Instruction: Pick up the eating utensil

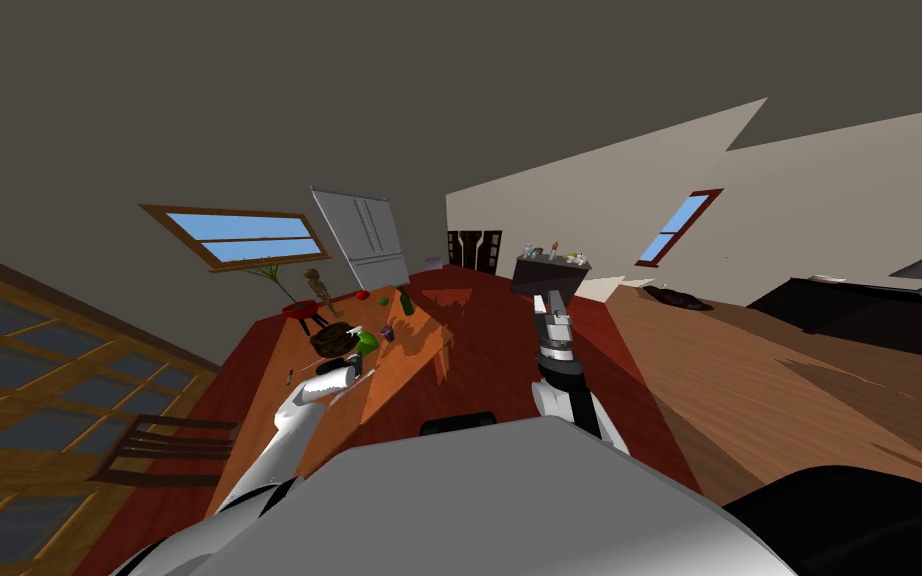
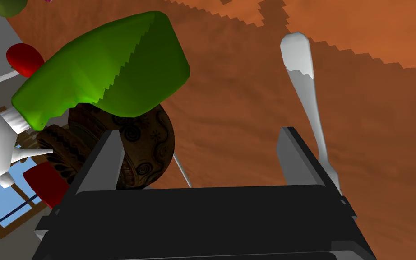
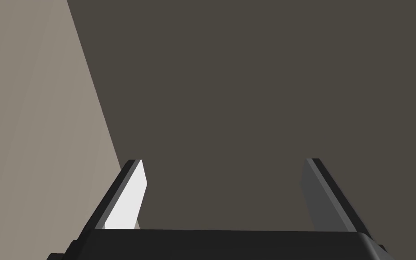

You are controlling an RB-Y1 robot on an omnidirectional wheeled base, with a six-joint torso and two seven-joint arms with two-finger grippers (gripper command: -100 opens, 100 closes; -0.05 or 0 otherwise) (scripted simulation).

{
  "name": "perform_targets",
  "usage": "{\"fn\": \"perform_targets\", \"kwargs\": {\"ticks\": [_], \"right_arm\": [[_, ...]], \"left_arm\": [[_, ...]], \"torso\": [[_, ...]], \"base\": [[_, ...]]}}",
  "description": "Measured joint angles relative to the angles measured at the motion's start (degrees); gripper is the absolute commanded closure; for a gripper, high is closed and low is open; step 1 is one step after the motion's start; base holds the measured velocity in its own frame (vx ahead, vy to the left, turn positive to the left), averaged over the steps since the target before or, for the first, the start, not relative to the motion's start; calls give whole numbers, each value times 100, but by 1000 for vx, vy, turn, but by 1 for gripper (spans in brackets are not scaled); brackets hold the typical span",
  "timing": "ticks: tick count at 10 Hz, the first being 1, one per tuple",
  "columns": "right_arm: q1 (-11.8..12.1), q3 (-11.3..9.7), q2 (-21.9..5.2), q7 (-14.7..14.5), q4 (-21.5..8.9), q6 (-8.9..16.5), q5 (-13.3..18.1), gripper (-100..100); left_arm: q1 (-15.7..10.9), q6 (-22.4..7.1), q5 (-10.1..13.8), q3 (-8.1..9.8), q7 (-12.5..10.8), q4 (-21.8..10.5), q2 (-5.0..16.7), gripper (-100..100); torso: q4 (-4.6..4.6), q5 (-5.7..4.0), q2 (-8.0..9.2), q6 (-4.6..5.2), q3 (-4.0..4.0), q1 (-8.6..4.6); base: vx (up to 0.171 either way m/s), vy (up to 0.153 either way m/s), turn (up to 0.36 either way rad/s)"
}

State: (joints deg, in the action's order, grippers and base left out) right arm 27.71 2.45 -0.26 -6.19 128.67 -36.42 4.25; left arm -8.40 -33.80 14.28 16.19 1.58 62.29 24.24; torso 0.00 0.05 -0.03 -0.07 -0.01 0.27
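A white utensil (image 2: 308,99) with a rounded end lies on the orange-brown table (image 2: 247,113). It runs just outside one finger (image 2: 293,153) of my left gripper (image 2: 200,135), not between the two. That gripper is open and low over the table, with bare tabletop in its gap. A thin grey rod (image 2: 182,171) lies partly under the gripper body. A green spray bottle (image 2: 108,67) with a white nozzle and a dark patterned bowl (image 2: 144,149) lie by the other finger. In the head view my left gripper (image 1: 349,372) is at the table's near end. My right gripper (image 1: 552,300) is raised beside the table, open and empty.
Further along the table (image 1: 409,360) stand a red stand (image 1: 299,310), a figurine (image 1: 319,288), a red fruit (image 1: 362,295), a dark green bottle (image 1: 406,300) and a small dark cup (image 1: 386,332). A chair (image 1: 164,445) stands to my left and a long wooden counter (image 1: 749,390) to my right.
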Motion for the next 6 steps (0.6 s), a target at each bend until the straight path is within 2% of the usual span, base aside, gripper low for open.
{"fn": "perform_targets", "kwargs": {"ticks": [1,4,6], "right_arm": [[0,0,0,0,0,0,0,0],[0,0,0,0,0,0,0,0],[0,0,0,0,0,0,0,0]], "left_arm": [[-12,-146,63,22,39,-105,37,-100],[-201,-557,42,120,87,-538,17,-100],[-356,-865,144,183,171,-845,106,-100]], "torso": [[0,1,3,-2,2,-2],[0,0,0,0,0,-2],[0,0,1,0,0,1]], "base": [[4,46,-23],[11,47,-20],[7,54,-20]]}}
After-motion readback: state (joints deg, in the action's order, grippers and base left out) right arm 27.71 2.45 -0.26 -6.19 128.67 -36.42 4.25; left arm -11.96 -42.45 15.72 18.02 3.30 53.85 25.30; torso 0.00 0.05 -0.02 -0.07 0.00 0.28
